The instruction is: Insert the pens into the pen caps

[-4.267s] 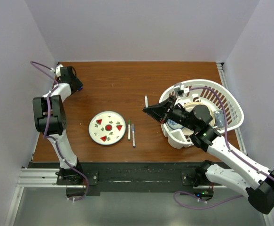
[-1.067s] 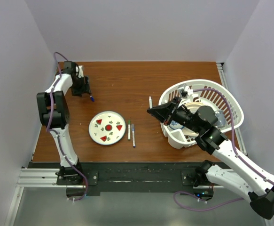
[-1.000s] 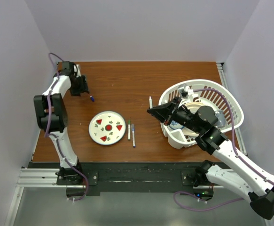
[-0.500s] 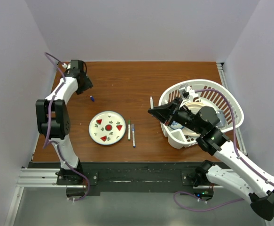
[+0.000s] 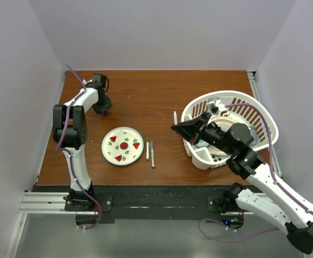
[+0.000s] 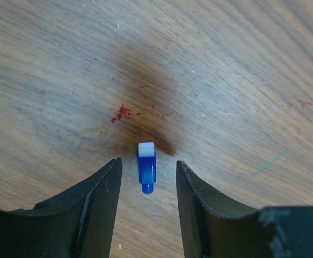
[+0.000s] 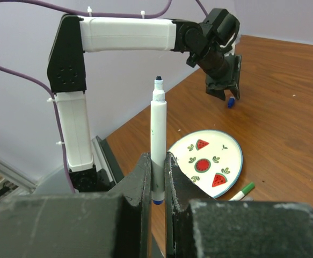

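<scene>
The blue cap [image 6: 146, 167] is lying flat on the bench [image 6: 242, 80], upper left in the top view. In the left wrist view it sits right in the gap between the two fingers of your left hand [image 5: 104, 109], which are spread open on either side and not touching it. Its long axis runs up-down in that frame, white end up, so it lies along the fingers rather than across the gap, and closing should pinch its sides, I reckon. Your left arm is clearly the nearer one. The right hand [image 7: 157, 180] is over at centre right by the white basket [image 5: 263, 115], clamped on a white pen [image 7: 158, 134] held upright, tip up. Compared with half a second back, the cap hasn't budged, but the left hand has moved a little down and right to sit over it. The right arm has barely shifted. Two more pens [image 5: 147, 149] lie just right of the plate [image 5: 106, 149].
</scene>
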`<state>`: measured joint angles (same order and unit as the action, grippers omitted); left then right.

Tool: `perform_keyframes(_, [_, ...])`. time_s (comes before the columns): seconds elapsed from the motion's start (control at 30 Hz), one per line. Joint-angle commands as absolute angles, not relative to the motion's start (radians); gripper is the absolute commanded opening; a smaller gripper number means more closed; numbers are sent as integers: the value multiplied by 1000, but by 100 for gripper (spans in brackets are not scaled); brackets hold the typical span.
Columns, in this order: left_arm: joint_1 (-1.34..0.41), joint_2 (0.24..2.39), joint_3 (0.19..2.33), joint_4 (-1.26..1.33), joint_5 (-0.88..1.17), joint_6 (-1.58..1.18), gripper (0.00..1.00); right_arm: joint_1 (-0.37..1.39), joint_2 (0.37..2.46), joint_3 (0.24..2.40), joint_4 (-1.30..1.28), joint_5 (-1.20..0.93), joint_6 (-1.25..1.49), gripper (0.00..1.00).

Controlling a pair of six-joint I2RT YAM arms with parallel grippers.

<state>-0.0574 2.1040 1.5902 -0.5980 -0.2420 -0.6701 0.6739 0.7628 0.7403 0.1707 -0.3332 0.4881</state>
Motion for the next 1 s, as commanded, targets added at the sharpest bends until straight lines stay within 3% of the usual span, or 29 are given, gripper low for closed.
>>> perform_keyframes(0.0, [-60,2123,1626,-597,-288,-673,49,673,750,779,179,-310,468,0])
perform_keyframes(0.4, [-61,2158,1608,-586,-313,-632,35,672,738,781,167,-302,471,0])
perform_keyframes(0.5, [-61,2128,1568,-555,-298,-618,21,672,750,782,169,-295,489,0])
perform_keyframes(0.6, [-61,2071,1519,-517,-267,-611,1,672,770,793,152,-293,508,0])
perform_keyframes(0.83, [-64,1855,1343,-352,-86,-594,0,672,836,788,184,-342,537,0])
perform_keyframes(0.97, [-98,1703,1204,-130,173,-621,0,673,897,776,219,-341,555,0])
